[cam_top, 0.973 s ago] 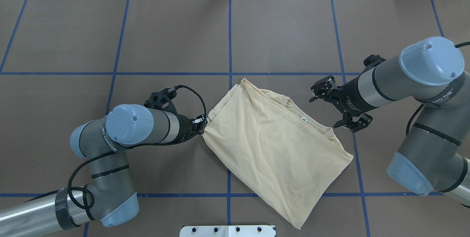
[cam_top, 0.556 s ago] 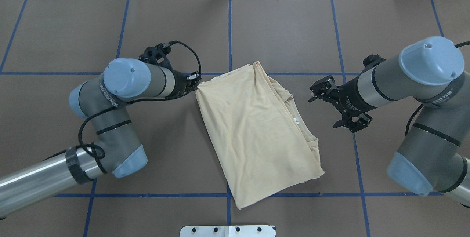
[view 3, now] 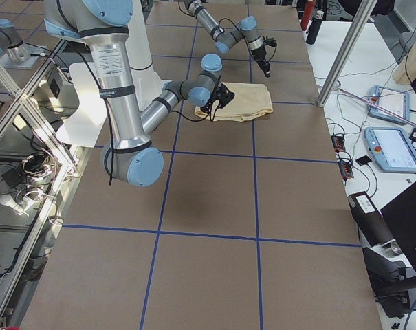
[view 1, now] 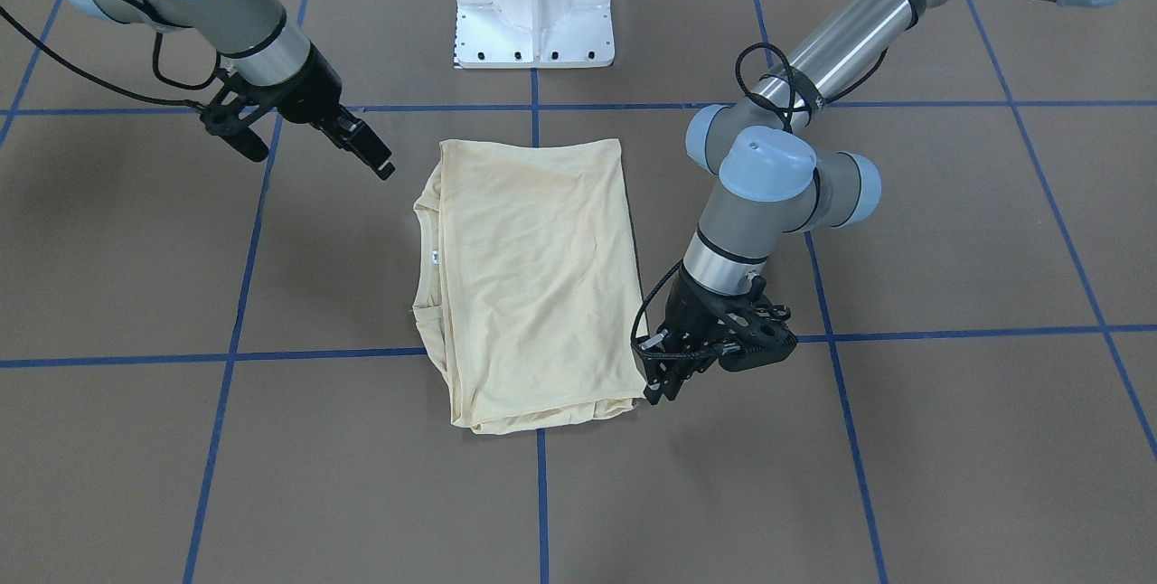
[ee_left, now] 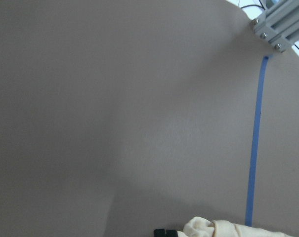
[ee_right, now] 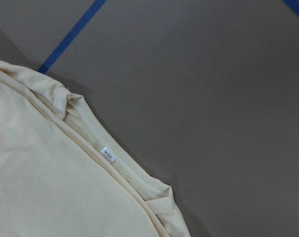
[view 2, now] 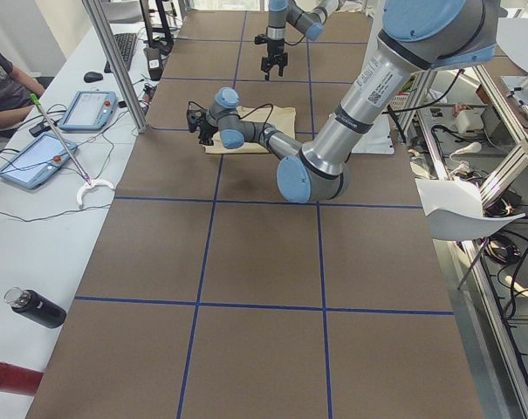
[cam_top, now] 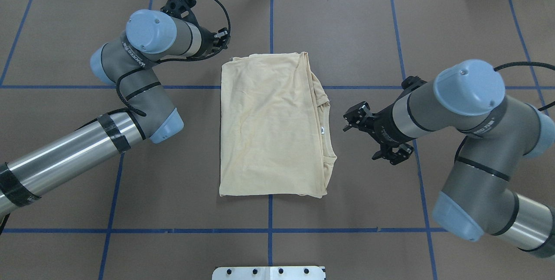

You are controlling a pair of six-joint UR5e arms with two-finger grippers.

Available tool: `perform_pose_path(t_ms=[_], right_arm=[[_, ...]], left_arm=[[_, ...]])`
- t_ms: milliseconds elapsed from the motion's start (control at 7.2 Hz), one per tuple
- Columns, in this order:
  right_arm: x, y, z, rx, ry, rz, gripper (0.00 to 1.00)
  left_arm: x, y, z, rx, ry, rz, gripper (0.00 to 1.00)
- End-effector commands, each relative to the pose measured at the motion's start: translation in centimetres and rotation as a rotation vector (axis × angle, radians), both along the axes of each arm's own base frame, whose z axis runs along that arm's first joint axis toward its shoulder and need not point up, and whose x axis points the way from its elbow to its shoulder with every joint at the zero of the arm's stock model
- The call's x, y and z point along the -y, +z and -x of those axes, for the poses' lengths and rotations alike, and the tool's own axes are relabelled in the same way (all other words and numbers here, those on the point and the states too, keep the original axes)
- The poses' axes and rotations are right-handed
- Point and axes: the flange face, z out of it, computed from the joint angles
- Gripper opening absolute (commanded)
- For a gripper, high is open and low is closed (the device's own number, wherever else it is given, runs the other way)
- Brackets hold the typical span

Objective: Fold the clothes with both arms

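The right tool is spread wide open and holds nothing. It hovers right of centre in the overhead view, just beside the neckline edge of the shirt and apart from it. Its wrist camera looks down on that edge. The collar seam and the small white neck label run diagonally through the lower left of that frame, and bare desk fills the rest.

The left tool sits in the upper left part of the overhead view, just above the shirt's upper left corner. In the front-facing view it is at the shirt's lower right corner, close beside the cloth. I cannot tell whether it is parted or pinching fabric. Its wrist view shows a small bunch of cream cloth at the bottom edge, next to a black fingertip.

The left arm enters from the lower left of the overhead frame, and the right arm from the lower right.

The shirt lies flat as an upright rectangle in the middle of the overhead frame, neckline toward the frame's right. It rests on the brown desk, which is marked with blue tape lines.
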Motion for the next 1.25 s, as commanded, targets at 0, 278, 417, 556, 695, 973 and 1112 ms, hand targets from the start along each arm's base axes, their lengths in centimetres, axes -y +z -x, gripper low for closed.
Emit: perform_pose_path(t_ms=[0,278,417,556,695,973,1112], right_arm=[[-3.0,0.2,5.6,-0.051,0.061,-0.029,1.00],[-6.1,0.6,8.7,-0.055,0.192,0.075,1.00],[-7.2,1.2,10.0,-0.060,0.214,0.118,1.00],[-7.4,0.1,12.7,-0.051,0.260,0.140,0.99],[-7.4,-0.4,14.3,-0.054,0.268,0.143,0.98],[-7.1,0.5,14.5,-0.079,0.270,0.146,0.96],[-7.1,0.8,14.6,-0.087,0.270,0.147,0.93]], left_arm=[[1.3,-1.0,5.1,-0.045,0.042,-0.013,0.61],[0.2,-0.2,6.2,-0.054,0.065,-0.008,0.61],[0.2,0.1,6.2,-0.052,0.064,-0.006,0.61],[0.1,0.0,6.2,-0.055,0.064,-0.003,0.61],[0.2,0.1,6.3,-0.054,0.062,-0.002,0.61],[0.2,0.1,6.3,-0.055,0.058,-0.002,0.61],[0.1,0.1,6.3,-0.055,0.058,-0.002,0.61]])
